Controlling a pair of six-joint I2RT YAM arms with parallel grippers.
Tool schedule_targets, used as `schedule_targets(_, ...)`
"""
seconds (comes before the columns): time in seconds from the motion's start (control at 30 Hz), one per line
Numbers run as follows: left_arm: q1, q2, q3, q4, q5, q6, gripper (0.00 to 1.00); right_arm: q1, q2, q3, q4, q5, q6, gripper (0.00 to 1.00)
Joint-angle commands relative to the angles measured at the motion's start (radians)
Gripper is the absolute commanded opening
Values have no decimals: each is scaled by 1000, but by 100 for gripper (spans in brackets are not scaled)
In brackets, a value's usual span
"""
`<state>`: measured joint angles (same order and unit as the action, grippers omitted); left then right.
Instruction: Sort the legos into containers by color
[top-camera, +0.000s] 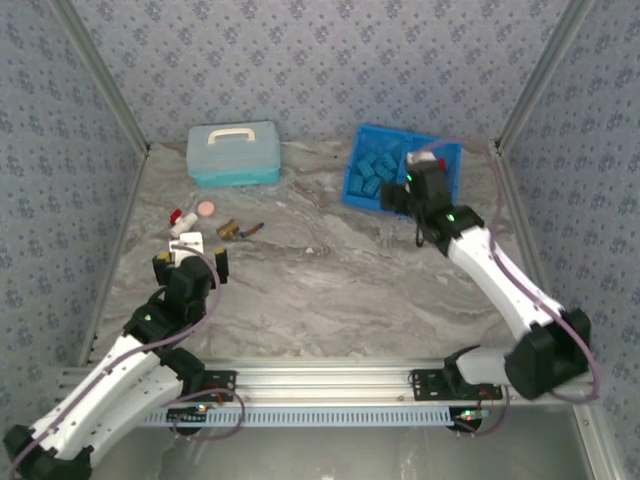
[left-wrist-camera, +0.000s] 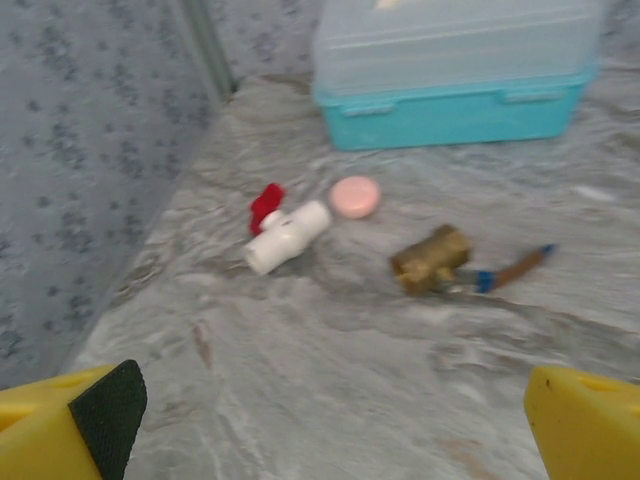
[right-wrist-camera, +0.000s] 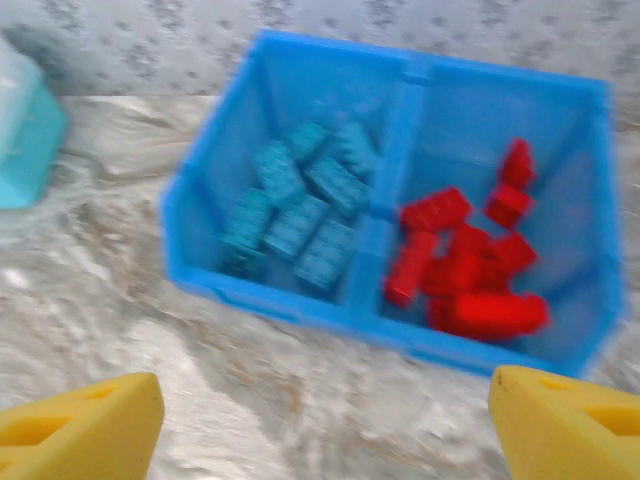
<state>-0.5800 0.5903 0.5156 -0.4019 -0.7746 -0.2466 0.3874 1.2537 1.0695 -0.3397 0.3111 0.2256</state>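
The light blue legos (right-wrist-camera: 300, 205) lie heaped in the left compartment of the bright blue tray (right-wrist-camera: 260, 290). The red legos (right-wrist-camera: 465, 265) lie piled in its right compartment, on the other side of the centre divider (right-wrist-camera: 400, 150). One longer red brick rests at the near edge of that pile, and two more lie at its back edge. In the top view the light blue bricks (top-camera: 373, 172) show in the left half of the tray (top-camera: 385, 130), which sits at the far right of the marbled desk (top-camera: 330, 270), close to the back wall.

The right gripper (right-wrist-camera: 320, 420) hangs high above the tray's near side. Its yellow jaws stand wide apart with nothing between them. From above, this gripper (top-camera: 425, 165) covers part of the tray's right compartment.

Left of the tray and well apart from it, a pale turquoise case (top-camera: 233, 152) with a white handle stands along the same back wall. Farther left of the tray and nearer the arms lie a red-and-white valve (left-wrist-camera: 285, 230), a pink disc (left-wrist-camera: 354, 196) just beside it, a brass fitting (left-wrist-camera: 430, 258) and a small brown-and-blue piece (left-wrist-camera: 515, 268) touching that fitting.

The left gripper (left-wrist-camera: 330, 430) is farthest from the tray, on the near side of these small things. Its jaws are spread fully and hold nothing, above bare desk.
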Motion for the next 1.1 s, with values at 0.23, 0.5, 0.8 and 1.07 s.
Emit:
schedule_targets(0.23,439,86,-287,626,322,139,99,-196,11,-486,512,182,-98,100)
schedule_targets(0.5,574,415,-277,916,558,150,99,-303,280,-527,918,42,-272,99)
schedule_targets(0.8,580,714,-196,1161,650,226,99,-415,281,-694,1198,-259,-246,100)
schedule_targets(1.07,597,952,-111,1253,711,211,99,-423,265,-672,1128,-293,-248,100)
